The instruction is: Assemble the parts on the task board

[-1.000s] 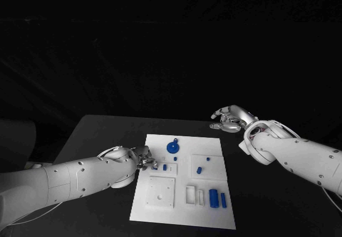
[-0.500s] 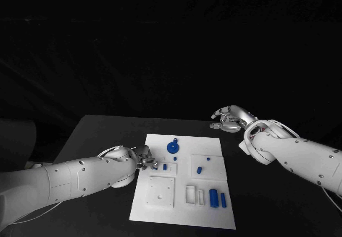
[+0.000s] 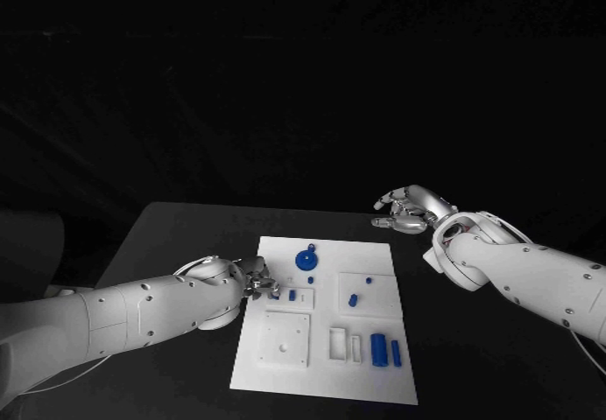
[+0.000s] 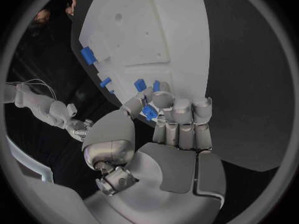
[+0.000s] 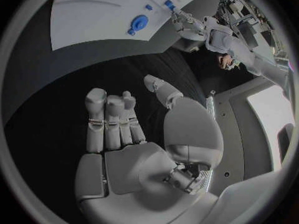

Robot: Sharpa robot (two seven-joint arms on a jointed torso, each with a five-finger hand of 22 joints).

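The left hand [image 3: 253,284] is working at the task board's [image 3: 391,385] nine-o'clock edge, pinching a small blue block [image 4: 149,112] between thumb and fingertips. It is probably hovering there because the recessed slots and two more blue blocks [image 4: 139,84] lie just ahead of it, so the pinched piece looks bound for a seat close by.

The right hand [image 3: 408,210] is idling over the black table [image 3: 177,236] past the board's one-o'clock corner, gripping nothing, its fingers half curled but parted. It is likely keeping out of the way.

The board is a matte white plate with square raised panels. A round blue knob [image 3: 306,259] is sitting toward twelve o'clock, and two blue cylinders [image 3: 377,349] are lying near five o'clock. The parts look like hard, smooth plastic; the hands are brushed silver metal.
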